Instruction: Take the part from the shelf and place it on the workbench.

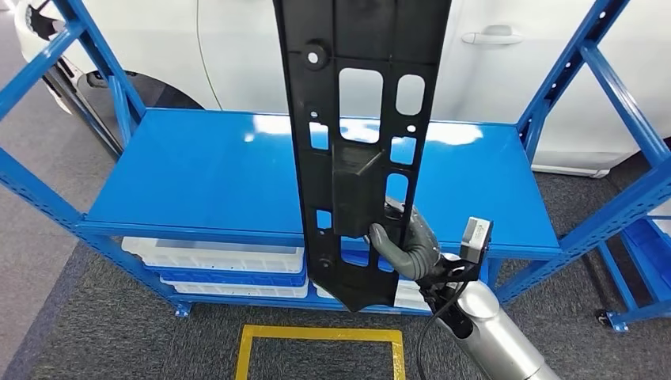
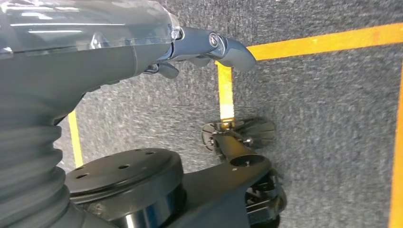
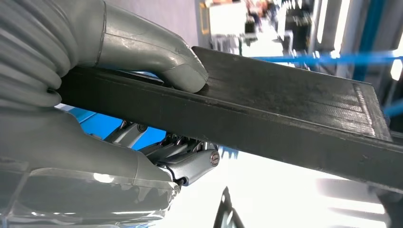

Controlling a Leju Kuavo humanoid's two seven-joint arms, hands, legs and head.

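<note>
**Operator:** Nearest the head camera: what is it, and how is it held?

**Technician:** Black plastic panel (image 1: 360,142), long, with cut-out slots, held upright and clear of the blue shelf (image 1: 198,170). Right robot hand (image 1: 403,237) grips it near the lower end, thumb on the front face, fingers behind.

**Operator:** Task status?

**Technician:** Judged from position, removal from the shelf is complete: the panel touches no shelf surface. Placement is outstanding. No counter appears in any frame, so the robot presumably must turn or walk before setting the part down.

**Operator:** What does the right wrist view add?

**Technician:** Grip detail. The thumb (image 3: 183,71) presses flat on one face of the panel (image 3: 294,95), and the lighter fingers (image 3: 190,159) are curled against the opposite face. The head view cannot show that rear contact.

**Operator:** And the left wrist view?

**Technician:** Left robot hand (image 2: 209,50) hangs above the grey carpet (image 2: 323,118) crossed by yellow floor tape (image 2: 228,90). It holds nothing; the fingers appear loosely extended, not clenched.

**Operator:** What does the head view alone supply?

**Technician:** Context: white trays (image 1: 214,255) on the lower shelf level and a white car (image 1: 506,47) behind the rack.
</note>
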